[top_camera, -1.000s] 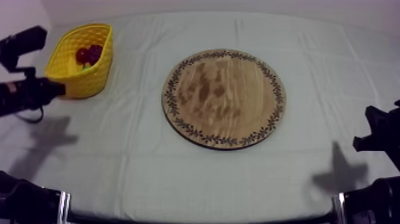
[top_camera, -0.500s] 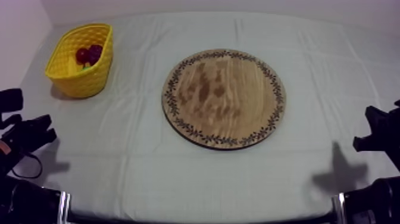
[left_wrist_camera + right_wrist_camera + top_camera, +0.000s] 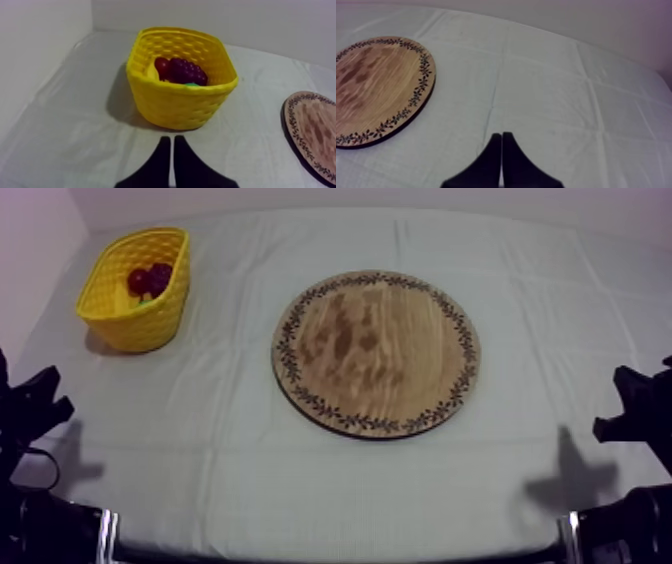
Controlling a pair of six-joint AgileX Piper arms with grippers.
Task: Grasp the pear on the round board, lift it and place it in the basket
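2 closed wedges, our left gripper (image 3: 170,150) and right gripper (image 3: 501,146), grasp nothing. our left wrist view finds the pear (image 3: 190,84) as a green edge beside the grapes (image 3: 187,71) in the yellow basket (image 3: 180,106); our right one, the wooden board (image 3: 372,86).

- Bare cloth (image 3: 230,398) runs between the yellow basket (image 3: 140,323) and the wooden board (image 3: 376,353), wide enough for a gripper to pass.
- The board's face lies flat and bare.
- Inside the basket, grapes (image 3: 187,71), a small red fruit (image 3: 161,65) and perhaps the pear (image 3: 191,84) crowd the floor.
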